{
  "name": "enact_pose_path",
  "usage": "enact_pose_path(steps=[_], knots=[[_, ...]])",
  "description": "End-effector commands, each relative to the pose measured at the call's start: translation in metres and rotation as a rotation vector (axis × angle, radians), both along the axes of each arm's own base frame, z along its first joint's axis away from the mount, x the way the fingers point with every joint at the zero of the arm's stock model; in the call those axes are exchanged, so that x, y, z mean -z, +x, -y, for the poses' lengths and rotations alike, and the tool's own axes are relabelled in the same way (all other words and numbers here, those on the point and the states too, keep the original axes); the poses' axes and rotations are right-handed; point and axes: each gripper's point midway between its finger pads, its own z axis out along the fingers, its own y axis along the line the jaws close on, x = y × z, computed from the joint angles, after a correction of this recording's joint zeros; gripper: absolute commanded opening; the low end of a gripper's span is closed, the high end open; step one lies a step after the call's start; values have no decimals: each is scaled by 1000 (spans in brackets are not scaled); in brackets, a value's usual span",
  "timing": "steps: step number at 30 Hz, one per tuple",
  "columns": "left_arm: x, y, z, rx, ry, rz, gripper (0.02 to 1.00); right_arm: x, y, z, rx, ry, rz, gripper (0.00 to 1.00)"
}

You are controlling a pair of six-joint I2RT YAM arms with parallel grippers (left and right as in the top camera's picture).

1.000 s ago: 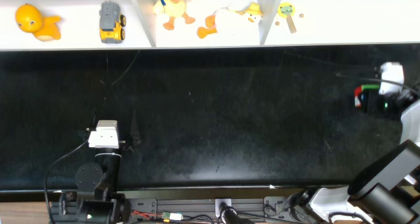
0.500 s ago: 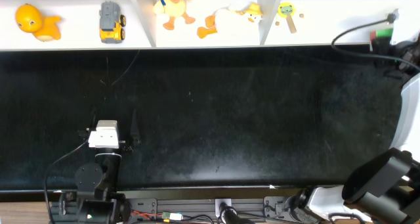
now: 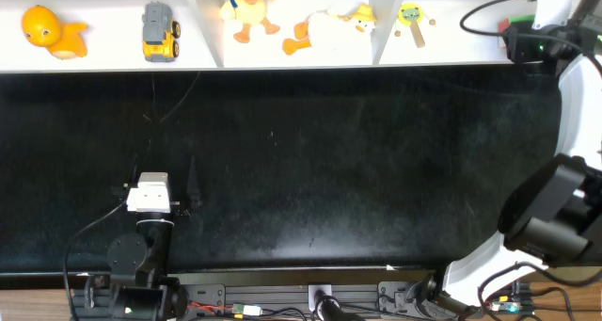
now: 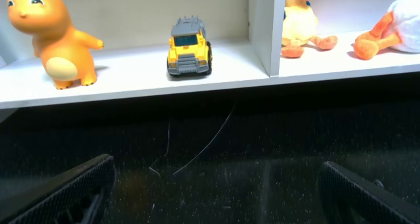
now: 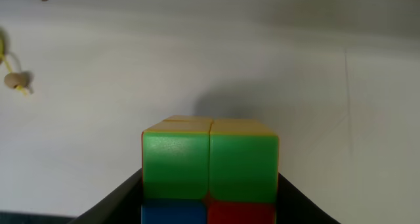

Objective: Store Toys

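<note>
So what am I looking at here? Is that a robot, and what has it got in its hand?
Yes, it's a robot with two arms. One picture looks down from above. The arms stand at its bottom edge, a black mat covers the table, and a white shelf runs along the far side. The other two pictures come from small cameras on the arms' wrists.

On the shelf sit an orange dinosaur, a yellow truck, a yellow plush duck, a white plush duck and a small green toy.

The left tool is open and empty, and faces the shelf. The right tool is shut on a coloured cube, green on top with blue and red below. It holds the cube over the shelf's right end.
</note>
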Motion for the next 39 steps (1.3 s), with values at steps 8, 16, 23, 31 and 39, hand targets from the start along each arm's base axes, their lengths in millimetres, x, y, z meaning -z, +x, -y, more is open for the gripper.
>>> enact_pose_path(steps=[8,16,23,31,39], knots=[[-1,0,2,11,18,8,998,9,18,1,53,87,14,803],[-1,0,2,11,18,8,998,-5,2,0,81,70,14,996],[-1,0,2,11,18,8,998,14,-62,-10,158,0,2,998],[-1,0,2,11,18,8,998,5,-133,-22,384,-31,175,996],[-1,0,2,11,18,8,998,-17,-150,-106,374,-42,413,996]])
